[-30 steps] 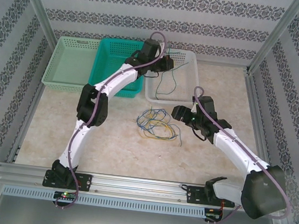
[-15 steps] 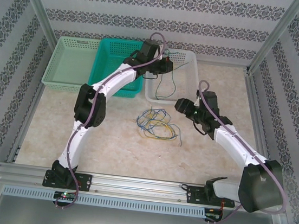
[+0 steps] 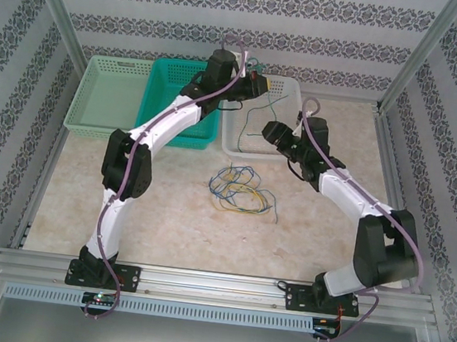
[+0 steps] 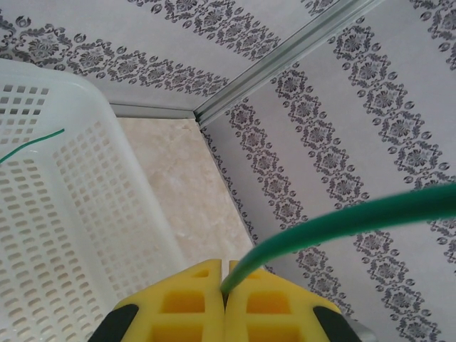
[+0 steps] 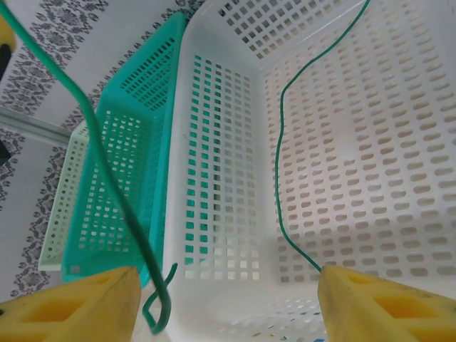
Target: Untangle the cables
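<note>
A green cable (image 3: 261, 107) hangs from my left gripper (image 3: 253, 77), which is raised over the back of the white basket (image 3: 233, 147). In the left wrist view the yellow fingers (image 4: 192, 303) are shut on that green cable (image 4: 335, 224). My right gripper (image 3: 268, 131) hovers at the basket's near right side, open. Its yellow pads (image 5: 71, 306) stand wide apart, and the green cable's hooked end (image 5: 158, 308) dangles between them, nearer the left pad and touching neither. A second green strand (image 5: 279, 178) runs down inside the basket. A tangle of blue, yellow and green cables (image 3: 243, 189) lies on the table.
A teal basket (image 3: 172, 89) sits left of the white one, flat beside it, with a pale green basket (image 3: 104, 93) further left. Patterned walls and metal posts close in the back and sides. The left arm's forearm crosses above the teal basket.
The left gripper has risen and moved back over the white basket, drawing the green cable up. The right arm has swung forward from the table's middle right to the basket.
</note>
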You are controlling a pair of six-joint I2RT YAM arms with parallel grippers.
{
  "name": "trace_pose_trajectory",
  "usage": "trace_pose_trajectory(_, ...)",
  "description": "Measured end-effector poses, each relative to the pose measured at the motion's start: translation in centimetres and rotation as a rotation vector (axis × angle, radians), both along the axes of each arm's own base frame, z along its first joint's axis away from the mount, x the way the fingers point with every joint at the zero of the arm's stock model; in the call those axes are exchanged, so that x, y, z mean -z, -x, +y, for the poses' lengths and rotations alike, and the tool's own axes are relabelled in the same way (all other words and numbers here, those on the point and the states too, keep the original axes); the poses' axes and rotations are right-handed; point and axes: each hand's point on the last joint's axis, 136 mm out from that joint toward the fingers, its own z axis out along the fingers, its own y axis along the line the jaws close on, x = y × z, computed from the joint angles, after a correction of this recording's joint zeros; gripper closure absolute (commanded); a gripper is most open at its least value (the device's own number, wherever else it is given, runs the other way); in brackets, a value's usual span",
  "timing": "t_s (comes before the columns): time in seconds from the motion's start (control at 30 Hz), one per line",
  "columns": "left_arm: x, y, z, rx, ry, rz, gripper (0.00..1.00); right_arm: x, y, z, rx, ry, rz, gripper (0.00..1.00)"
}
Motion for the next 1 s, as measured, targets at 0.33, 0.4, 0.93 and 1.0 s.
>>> trace_pose_trajectory(0.33, 2.7, -0.2, 0.3, -0.025, 0.020, 0.065, 0.98, -1.4, -2.6, 2.8, -0.056, 0.054, -0.009, 1.00)
trace_pose_trajectory(0.4, 2.5, -0.3, 0.7, -0.032, 0.021, 0.062, 0.98, -1.4, -2.6, 3.3, -0.083, 0.103, 0.011, 1.00)
trace_pose_trajectory(0.93, 2.0, 0.0, 1.5, 0.014, -0.015, 0.056, 0.98, 0.6, -2.3, 3.3, -0.480, 0.585, 0.255, 1.00)
trace_pose_trajectory(1.0, 2.5, 0.2, 1.7, 0.023, -0.022, 0.076, 0.98, 1.0, -2.0, 3.1, -0.507, 0.615, 0.275, 1.00)
